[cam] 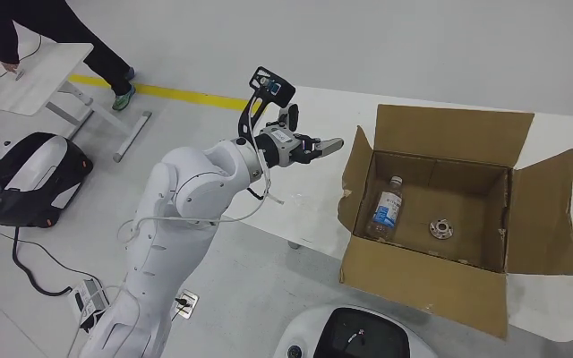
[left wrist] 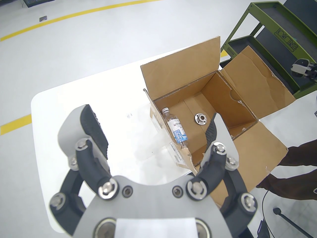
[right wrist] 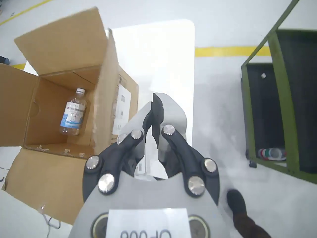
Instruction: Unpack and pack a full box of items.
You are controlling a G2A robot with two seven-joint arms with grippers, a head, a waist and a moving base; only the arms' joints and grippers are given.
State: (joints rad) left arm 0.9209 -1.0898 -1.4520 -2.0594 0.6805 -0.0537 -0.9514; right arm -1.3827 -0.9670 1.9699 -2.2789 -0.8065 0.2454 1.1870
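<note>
Your left hand [left wrist: 151, 111] hangs open and empty over the white desk [left wrist: 99, 95], just beside the open cardboard box [left wrist: 237, 95]. Your right hand [right wrist: 154, 101] has its fingers pressed together on nothing, beside the box's opposite wall. Inside the box, a clear water bottle [left wrist: 177, 131] lies on its side, with a small metal flange [left wrist: 200, 118] near it but not touching.

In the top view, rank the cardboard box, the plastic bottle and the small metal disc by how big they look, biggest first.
1. cardboard box, by far the largest.
2. plastic bottle, lying inside it.
3. metal disc, on the box floor, clearly the smallest.
</note>
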